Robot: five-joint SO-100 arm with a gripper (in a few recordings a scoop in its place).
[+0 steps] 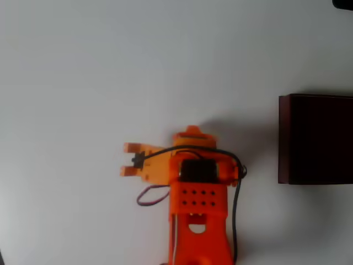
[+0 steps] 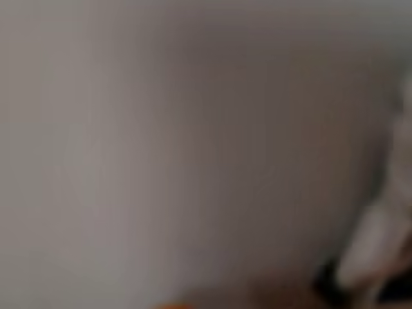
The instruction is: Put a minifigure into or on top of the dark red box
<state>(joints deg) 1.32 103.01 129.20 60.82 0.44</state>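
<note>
From above, you have the orange arm point(image 1: 196, 221) coming up from the bottom edge of the white table point(image 1: 83, 66), with its gripper point(image 1: 128, 159) pointing down at the table. The two orange prongs sticking out at the left are the wrist camera's mount; the fingers are under the front of the arm, about half open and pinching nothing that you can see. A black cable point(image 1: 236, 210) loops over the arm's wrist and runs down its right side, and a thinner dark wire point(image 1: 148, 197) curls out just below the camera mount.

The dark red box point(image 1: 315, 139) sits at the right edge of the overhead view, cut off by the frame, its inside nearly black. Taking the box as your landmark, the arm's wrist is to its left with a strip of bare table between them, and the camera mount lies further left still, well apart from the box and facing away from it.

The wrist view is badly blurred. At its lower right edge you can make out a pale, whitish shape point(image 2: 376, 248) with a dark patch at its foot; it may be the minifigure, but you cannot tell. From above, no figure can be made out near the fingertips.
</note>
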